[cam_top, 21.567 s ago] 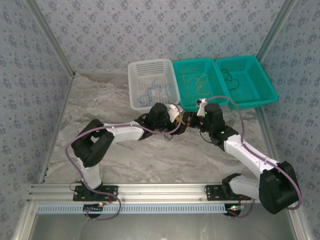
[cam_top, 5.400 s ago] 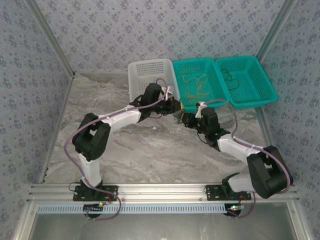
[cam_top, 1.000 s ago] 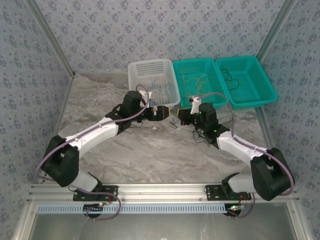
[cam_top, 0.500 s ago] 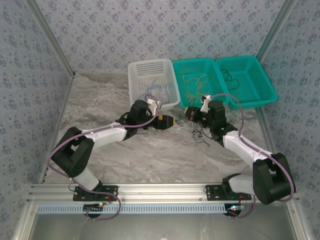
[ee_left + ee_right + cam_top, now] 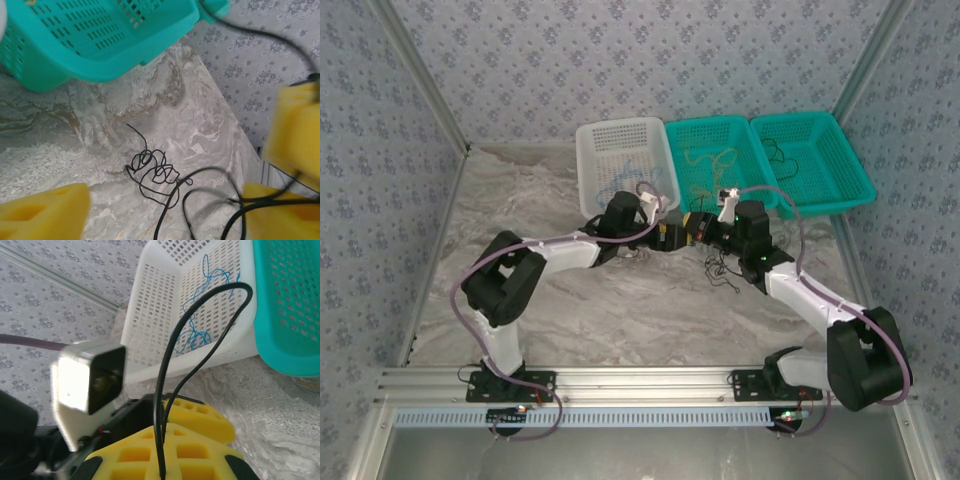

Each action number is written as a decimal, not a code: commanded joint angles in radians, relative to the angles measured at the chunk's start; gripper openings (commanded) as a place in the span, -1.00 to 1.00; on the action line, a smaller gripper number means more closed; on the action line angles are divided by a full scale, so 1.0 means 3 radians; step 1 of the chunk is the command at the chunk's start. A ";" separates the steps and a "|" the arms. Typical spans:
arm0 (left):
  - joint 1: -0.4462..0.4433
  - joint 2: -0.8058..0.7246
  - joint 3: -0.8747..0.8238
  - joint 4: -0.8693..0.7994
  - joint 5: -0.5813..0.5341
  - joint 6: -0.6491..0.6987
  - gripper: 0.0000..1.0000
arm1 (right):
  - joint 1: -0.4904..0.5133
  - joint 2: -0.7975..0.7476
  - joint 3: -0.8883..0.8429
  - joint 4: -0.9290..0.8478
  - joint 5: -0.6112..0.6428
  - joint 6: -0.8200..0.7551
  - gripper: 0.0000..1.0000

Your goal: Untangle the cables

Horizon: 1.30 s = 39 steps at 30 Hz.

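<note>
The right hand is closed on the black cable, pinched between its two yellow foam pads, which are cut through with square holes. From the pads the cable rises as a narrow, smooth, glossy loop. Its long axis points away from the hand toward the white basket.

In the top view the rest of the cable trails from this hand down onto the worktop, toward the near side. There it ends in a knot of small overlapping loops lying flat, with one free tip pointing at the middle basket. Two curved strands pass in front of the knot to the edge of a yellow pad; I cannot tell whether they touch it.

The left hand hangs just above the knot, nose to nose with the right hand. Its plain yellow foam fingers stand well apart and grip nothing.

The worktop is marbled grey and white with a grainy, rumpled look. At its far edge stand three perforated plastic baskets, side by side. The white basket holds a squiggly blue cable. The teal middle basket holds a tan cable. The teal right basket holds a second black cable.
</note>
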 commanded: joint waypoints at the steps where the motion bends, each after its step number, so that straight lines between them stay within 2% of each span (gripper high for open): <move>1: -0.0023 0.0146 0.0056 0.0011 -0.0178 -0.0045 0.15 | -0.0012 -0.0229 0.0123 0.0052 -0.0111 0.0043 -1.00; 2: -0.0017 0.0164 0.0007 0.0021 -0.0271 -0.0084 -0.06 | -0.0030 -0.0305 0.0145 -0.0048 -0.0057 -0.0007 -1.00; 3: -0.0007 0.0176 -0.0040 0.0027 -0.0334 -0.0110 -0.17 | -0.0061 -0.0402 0.0155 -0.0127 -0.0024 -0.0055 -1.00; 8: 0.0025 0.0341 -0.0146 -0.0054 -0.0342 -0.0145 -0.39 | -0.0317 -0.0822 0.0056 -0.0177 0.0025 -0.0018 -1.00; 13: 0.0043 0.0381 -0.0269 -0.0047 -0.0373 -0.0164 -0.85 | -0.0538 -0.1052 0.0041 -0.0325 -0.0009 -0.0066 -1.00; 17: 0.0077 0.0291 -0.0418 -0.0074 -0.0530 -0.0178 -0.92 | -0.0769 -0.1247 0.0087 -0.0532 0.0041 -0.0180 -1.00; 21: 0.0141 0.0235 -0.0570 -0.0023 -0.0530 -0.0242 -0.90 | -0.1172 -0.1454 0.0214 -0.0648 0.0042 -0.0251 -1.00; 25: 0.0131 0.0138 -0.0626 0.0083 -0.0436 -0.0237 -0.74 | -0.1258 -0.1354 0.0494 -0.0871 0.0136 -0.0484 -1.00; 28: 0.0113 0.0080 -0.0587 0.0062 -0.0426 -0.0235 -0.46 | -0.1276 -0.1172 0.0673 -0.1038 0.0466 -0.0693 -1.00; 32: 0.0077 -0.0007 -0.0564 0.0048 -0.0485 -0.0240 0.06 | -0.1352 -0.0825 0.0929 -0.1261 0.1040 -0.0942 -1.00; 34: 0.0042 -0.0041 -0.0557 0.0031 -0.0512 -0.0222 0.27 | -0.1438 -0.0629 0.1025 -0.1226 0.1161 -0.1069 -1.00; 39: -0.0071 -0.0112 -0.0487 -0.0159 -0.0604 -0.0093 0.60 | -0.1736 -0.0093 0.1416 -0.1221 0.1259 -0.1269 -1.00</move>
